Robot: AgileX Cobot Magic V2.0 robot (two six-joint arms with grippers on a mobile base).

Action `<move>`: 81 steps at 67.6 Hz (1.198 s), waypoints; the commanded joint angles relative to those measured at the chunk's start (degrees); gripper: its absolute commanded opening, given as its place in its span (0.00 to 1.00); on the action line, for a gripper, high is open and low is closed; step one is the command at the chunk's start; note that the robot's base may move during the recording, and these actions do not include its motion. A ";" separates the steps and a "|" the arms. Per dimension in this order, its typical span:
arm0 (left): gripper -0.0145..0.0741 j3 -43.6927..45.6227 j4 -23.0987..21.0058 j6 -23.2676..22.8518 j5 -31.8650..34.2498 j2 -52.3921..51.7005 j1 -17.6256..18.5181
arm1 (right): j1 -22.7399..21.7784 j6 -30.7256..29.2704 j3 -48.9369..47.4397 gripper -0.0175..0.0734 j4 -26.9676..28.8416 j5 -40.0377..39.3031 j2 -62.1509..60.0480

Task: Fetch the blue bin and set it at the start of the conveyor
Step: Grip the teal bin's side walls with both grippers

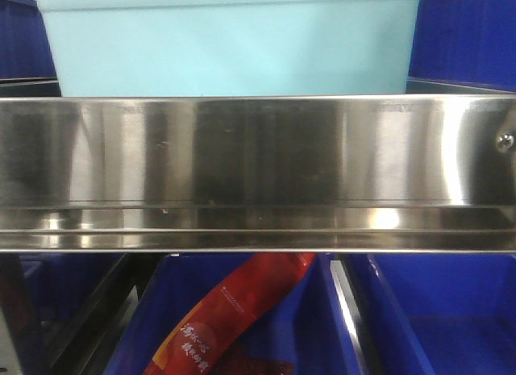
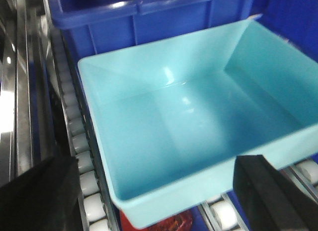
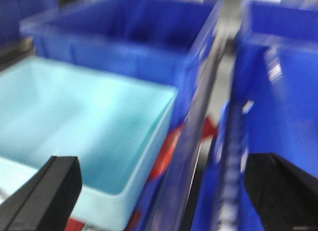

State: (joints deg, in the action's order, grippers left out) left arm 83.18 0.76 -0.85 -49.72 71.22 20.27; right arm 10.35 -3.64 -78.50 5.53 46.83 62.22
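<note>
Printed writing on one packet only

A red glossy plastic packet (image 1: 242,310), lying in a royal-blue plastic bin (image 1: 310,335) in the front-facing view, carries a column of white Chinese characters and a small white line of print. Both are too blurred to read.

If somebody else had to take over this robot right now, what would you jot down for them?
Left gripper: open, empty, its fingers wide apart at the near wall of the blue bin.
Right gripper: open, empty, near the bin's right side; this view is blurred.
Blue bin: nothing inside it, behind the steel rail, with darker blue bins around it.
Conveyor start: not in view.
Done: both arms are at the bin.
Left: grip it, lift it out, carry it to the conveyor start.
</note>
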 commanded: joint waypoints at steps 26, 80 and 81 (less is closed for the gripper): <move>0.76 19.97 2.50 -7.21 -14.61 24.04 -4.37 | 0.51 7.20 -30.06 0.82 -2.34 21.51 32.29; 0.57 19.97 -0.76 -7.21 -11.83 36.49 -5.87 | 0.75 7.85 -32.22 0.38 -0.72 18.67 49.18; 0.53 19.97 -0.76 -7.21 -11.83 36.49 -5.87 | 0.75 7.85 -32.22 0.36 -0.72 18.67 49.18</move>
State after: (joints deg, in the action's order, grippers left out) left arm 102.69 0.52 -7.57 -61.18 108.01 14.39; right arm 10.97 4.09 -110.19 4.75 66.12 111.64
